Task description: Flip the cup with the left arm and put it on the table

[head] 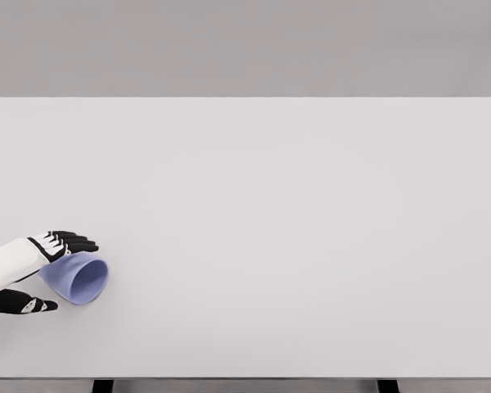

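A lavender cup point(80, 280) lies on its side on the white table point(278, 213) near the front left corner, its mouth turned to the right and toward me. My left hand point(74, 274) reaches in from the lower left and brackets the cup's base end. The black fingers point(72, 241) stretch straight along the cup's far side, and the thumb point(24, 304) lies on the near side with a small gap to the cup. The hand looks open around the cup, not closed on it. My right arm is out of view.
The table's front edge point(245, 377) runs just below the cup and the hand, and two dark table legs show beneath it. The left edge of the table is close to the hand.
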